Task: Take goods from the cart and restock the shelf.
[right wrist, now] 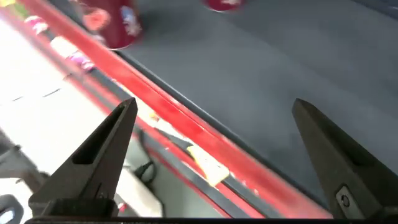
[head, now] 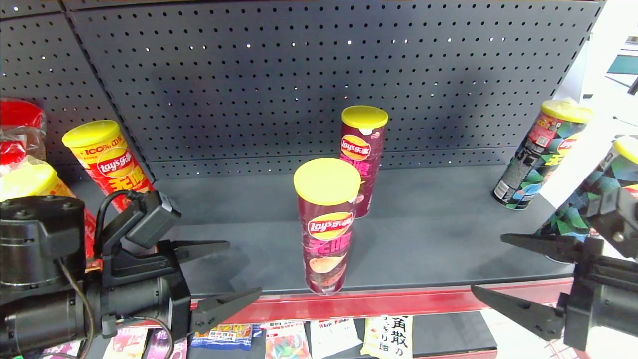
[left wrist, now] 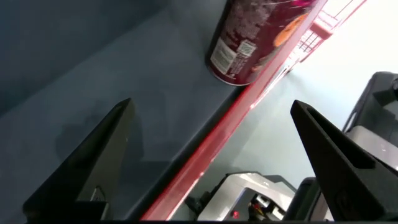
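A maroon chip can with a yellow lid stands upright at the front edge of the grey shelf; its base shows in the left wrist view and in the right wrist view. A second maroon can stands behind it. My left gripper is open and empty at the shelf's front edge, left of the front can and apart from it. My right gripper is open and empty at the shelf's right front corner.
Red chip cans stand at the shelf's left, dark patterned cans at its right. A red price rail runs along the front edge, with snack packets on the shelf below. A perforated panel backs the shelf.
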Controlling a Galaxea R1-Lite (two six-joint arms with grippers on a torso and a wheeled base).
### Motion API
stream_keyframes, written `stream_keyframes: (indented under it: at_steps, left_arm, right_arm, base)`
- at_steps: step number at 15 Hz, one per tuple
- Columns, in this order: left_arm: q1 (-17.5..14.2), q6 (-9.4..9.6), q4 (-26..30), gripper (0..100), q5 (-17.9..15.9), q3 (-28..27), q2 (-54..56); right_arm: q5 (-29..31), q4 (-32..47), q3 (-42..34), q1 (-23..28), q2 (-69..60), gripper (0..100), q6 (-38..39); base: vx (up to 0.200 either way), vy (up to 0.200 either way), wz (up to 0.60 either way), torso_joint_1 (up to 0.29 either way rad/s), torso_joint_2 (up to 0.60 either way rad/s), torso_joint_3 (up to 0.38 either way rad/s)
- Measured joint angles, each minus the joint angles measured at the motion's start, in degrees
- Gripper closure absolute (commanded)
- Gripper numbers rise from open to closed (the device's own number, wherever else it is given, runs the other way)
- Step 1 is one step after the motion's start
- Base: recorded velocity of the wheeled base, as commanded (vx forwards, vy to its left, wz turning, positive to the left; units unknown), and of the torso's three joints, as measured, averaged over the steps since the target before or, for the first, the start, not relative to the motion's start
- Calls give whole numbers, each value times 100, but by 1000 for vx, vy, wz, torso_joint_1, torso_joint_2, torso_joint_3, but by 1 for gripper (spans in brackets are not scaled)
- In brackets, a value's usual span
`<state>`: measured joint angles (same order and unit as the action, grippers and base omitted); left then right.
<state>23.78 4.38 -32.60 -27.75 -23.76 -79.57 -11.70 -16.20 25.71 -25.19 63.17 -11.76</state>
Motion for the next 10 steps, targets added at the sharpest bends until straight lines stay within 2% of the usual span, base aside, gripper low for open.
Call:
stream_keyframes:
  at_steps: [4,7,10]
  left_arm:
    - [35,350,6,0,71,-239,-393]
    - [55,410,4,0,79,-449,-681]
    - [63,416,2,0,77,-612,-877]
  right_arm:
    - [238,-2,-289,457,-739,0,351]
    - [221,-18,-308,962,-924,0,495]
    - [196,-7,-330,1078,-984,0,547]
  base:
    - [0,0,0,0,0,0]
    - [0,0,0,0,0,0]
    - [0,0,0,0,0,0]
